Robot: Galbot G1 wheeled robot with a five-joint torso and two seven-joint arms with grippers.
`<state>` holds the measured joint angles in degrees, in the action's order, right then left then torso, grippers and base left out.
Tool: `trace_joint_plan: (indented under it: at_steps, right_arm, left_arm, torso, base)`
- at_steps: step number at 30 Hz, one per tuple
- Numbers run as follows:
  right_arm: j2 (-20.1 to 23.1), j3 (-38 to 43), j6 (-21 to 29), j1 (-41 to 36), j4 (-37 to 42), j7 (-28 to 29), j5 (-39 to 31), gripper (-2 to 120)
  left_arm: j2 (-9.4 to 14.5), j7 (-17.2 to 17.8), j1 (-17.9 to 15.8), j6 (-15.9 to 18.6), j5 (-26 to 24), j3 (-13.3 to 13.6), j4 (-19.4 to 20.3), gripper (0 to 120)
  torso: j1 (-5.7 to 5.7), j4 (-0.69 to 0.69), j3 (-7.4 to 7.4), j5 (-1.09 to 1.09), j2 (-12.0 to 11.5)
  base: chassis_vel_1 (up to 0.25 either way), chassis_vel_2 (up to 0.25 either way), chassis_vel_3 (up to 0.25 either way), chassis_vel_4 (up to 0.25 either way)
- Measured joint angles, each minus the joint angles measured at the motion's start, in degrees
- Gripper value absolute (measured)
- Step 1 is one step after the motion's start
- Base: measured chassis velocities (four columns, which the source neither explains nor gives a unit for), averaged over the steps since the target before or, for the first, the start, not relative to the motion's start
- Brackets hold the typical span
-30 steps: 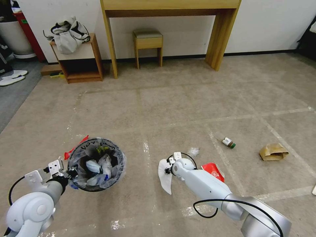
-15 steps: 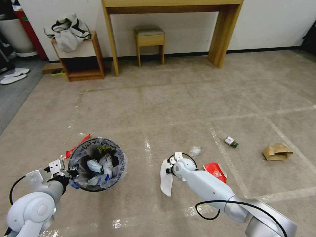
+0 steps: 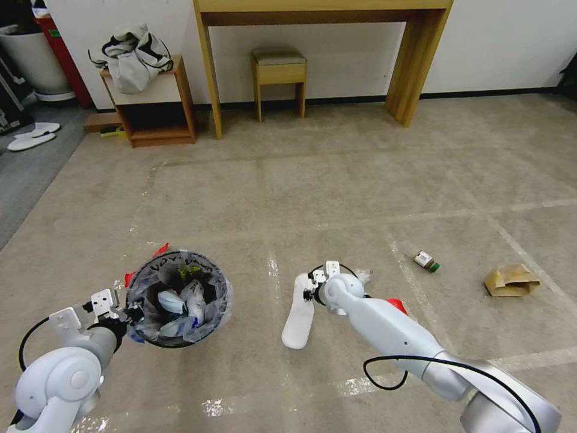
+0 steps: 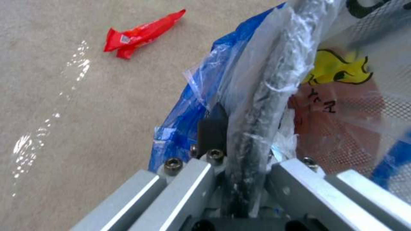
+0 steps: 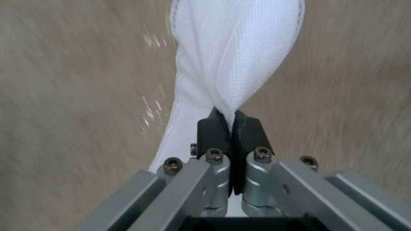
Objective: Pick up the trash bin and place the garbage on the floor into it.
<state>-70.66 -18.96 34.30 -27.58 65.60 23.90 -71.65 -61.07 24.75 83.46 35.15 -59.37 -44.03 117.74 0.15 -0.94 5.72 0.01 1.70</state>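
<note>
At lower left of the head view, the left claw [image 3: 127, 314] is clamped on the near rim of the trash bin [image 3: 178, 299], one finger [image 4: 213, 128] outside the bagged rim. The bin is lined with a clear bag and already contains tissue and a bottle. A red wrapper [image 4: 141, 31] lies on the floor [image 3: 336, 180] just beyond the bin.

At lower centre, the right claw [image 3: 308, 293] is pressed together on the fabric of a white slipper [image 3: 299, 313], which hangs from it above the carpet, to the right of the bin and apart from it. The wrist view shows both black fingertips [image 5: 214, 128] pinching a fold of the slipper.

Beside the right arm, a tissue [image 3: 362, 276] and a second red wrapper [image 3: 396, 304] lie partly hidden by the arm. Farther right are a small bottle [image 3: 426, 260] and a brown paper bag [image 3: 511, 279].

Across the top of the frame stand a wooden tabletop [image 3: 324, 12], a stool [image 3: 279, 66] under it, and a low shelf [image 3: 150, 102] carrying a bundle of cloth [image 3: 135, 54].
</note>
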Motion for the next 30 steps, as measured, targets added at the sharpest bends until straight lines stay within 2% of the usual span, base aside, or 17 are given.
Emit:
trace_joint_plan:
  at_steps: [4, 6, 7, 9, 12, 15, 16, 18, 19, 21, 22, 24, 25, 27, 28, 30]
  right_arm:
    - [4.57, 1.22, -2.63, 0.66, 7.05, 0.34, -0.47, 0]
    - [9.52, 2.73, -5.02, 1.00, 12.99, 1.03, -0.49, 0]
    - [9.52, 2.73, -5.02, 1.00, 12.99, 1.03, -0.49, 0]
    - [13.16, 4.52, -7.18, 0.67, 17.86, 1.67, -0.12, 0]
    - [14.83, 5.58, -8.52, 0.13, 20.40, 1.79, 0.57, 0]
    - [18.69, 9.50, -12.91, -2.65, 29.19, 1.41, 3.23, 0]
    - [18.69, 9.50, -12.91, -2.65, 29.19, 1.41, 3.23, 0]
    - [20.74, 12.05, -17.13, -4.76, 34.13, 0.22, 6.23, 0]
    - [20.74, 12.05, -17.13, -4.76, 34.13, 0.22, 6.23, 0]
    - [22.35, 14.79, -22.02, -6.78, 37.86, -1.03, 9.78, 0]
    - [22.35, 14.79, -22.02, -6.78, 37.86, -1.03, 9.78, 0]
    - [23.47, 17.16, -26.08, -8.42, 40.19, -2.56, 12.06, 0]
    - [23.47, 17.16, -26.08, -8.42, 40.19, -2.56, 12.06, 0]
    - [25.17, 20.16, -31.02, -10.14, 43.08, -5.41, 13.84, 0]
    - [25.17, 20.16, -31.02, -10.14, 43.08, -5.41, 13.84, 0]
    - [27.06, 22.41, -35.52, -11.74, 45.53, -9.10, 16.03, 0]
  left_arm:
    - [1.22, -1.01, -1.37, -0.65, -0.06, 1.53, -1.50, 0]
    - [2.04, -1.38, -3.26, -0.88, -0.70, 3.60, -2.50, 0]
    - [2.04, -1.38, -3.26, -0.88, -0.70, 3.60, -2.50, 0]
    - [2.75, -1.42, -4.92, -1.12, -1.67, 6.08, -2.91, 0]
    - [3.19, -1.42, -5.71, -1.22, -2.19, 7.39, -3.08, 0]
    - [4.23, -1.09, -8.34, -1.13, -4.48, 11.20, -3.79, 0]
    - [4.23, -1.09, -8.34, -1.13, -4.48, 11.20, -3.79, 0]
    - [4.64, -0.52, -10.25, -0.65, -5.96, 13.44, -4.06, 0]
    - [4.64, -0.52, -10.25, -0.65, -5.96, 13.44, -4.06, 0]
    - [5.06, 1.01, -12.61, 0.51, -8.89, 15.92, -4.07, 0]
    - [5.06, 1.01, -12.61, 0.51, -8.89, 15.92, -4.07, 0]
    - [5.40, 2.79, -14.31, 1.51, -11.64, 17.61, -4.04, 0]
    - [5.40, 2.79, -14.31, 1.51, -11.64, 17.61, -4.04, 0]
    - [5.82, 5.11, -16.03, 2.71, -15.05, 19.76, -3.80, 0]
    - [5.82, 5.11, -16.03, 2.71, -15.05, 19.76, -3.80, 0]
    - [5.87, 7.15, -17.15, 3.79, -17.84, 21.60, -3.36, 0]
  torso:
    - [0.00, 0.01, 0.00, 0.00, 0.01]
    - [-0.01, -0.01, 0.00, 0.00, 0.01]
    - [-0.01, -0.01, 0.00, 0.00, 0.01]
    - [-0.01, -0.02, -0.01, -0.01, 0.01]
    - [-0.01, -0.03, 0.00, -0.01, 0.01]
    - [-0.01, 0.01, -0.01, 0.00, 0.01]
    - [-0.01, 0.01, -0.01, 0.00, 0.01]
    - [-0.02, 0.00, -0.01, 0.00, 0.01]
    - [-0.02, 0.00, -0.01, 0.00, 0.01]
    - [-0.02, -0.01, -0.01, 0.00, 0.01]
    - [-0.02, -0.01, -0.01, 0.00, 0.01]
    - [-0.02, -0.01, -0.01, 0.00, 0.01]
    - [-0.02, -0.01, -0.01, 0.00, 0.01]
    - [-0.02, 0.00, -0.01, 0.00, 0.01]
    - [-0.02, 0.00, -0.01, 0.00, 0.01]
    - [-0.01, 0.00, -0.01, 0.00, 0.01]
  base:
    - [0.000, 0.000, 0.000, 0.000]
    - [0.000, 0.000, 0.000, 0.000]
    - [0.000, 0.000, 0.000, 0.000]
    - [0.000, 0.000, 0.000, 0.000]
    - [0.000, 0.000, 0.000, 0.000]
    - [0.000, 0.000, 0.000, 0.000]
    - [0.000, 0.000, 0.000, 0.000]
    - [0.000, 0.000, 0.000, 0.000]
    - [0.000, 0.000, 0.000, 0.000]
    - [0.000, 0.000, 0.000, 0.000]
    - [0.000, 0.000, 0.000, 0.000]
    - [0.000, 0.000, 0.000, 0.000]
    - [0.000, 0.000, 0.000, 0.000]
    - [0.000, 0.000, 0.000, 0.000]
    - [0.000, 0.000, 0.000, 0.000]
    - [0.000, 0.000, 0.000, 0.000]
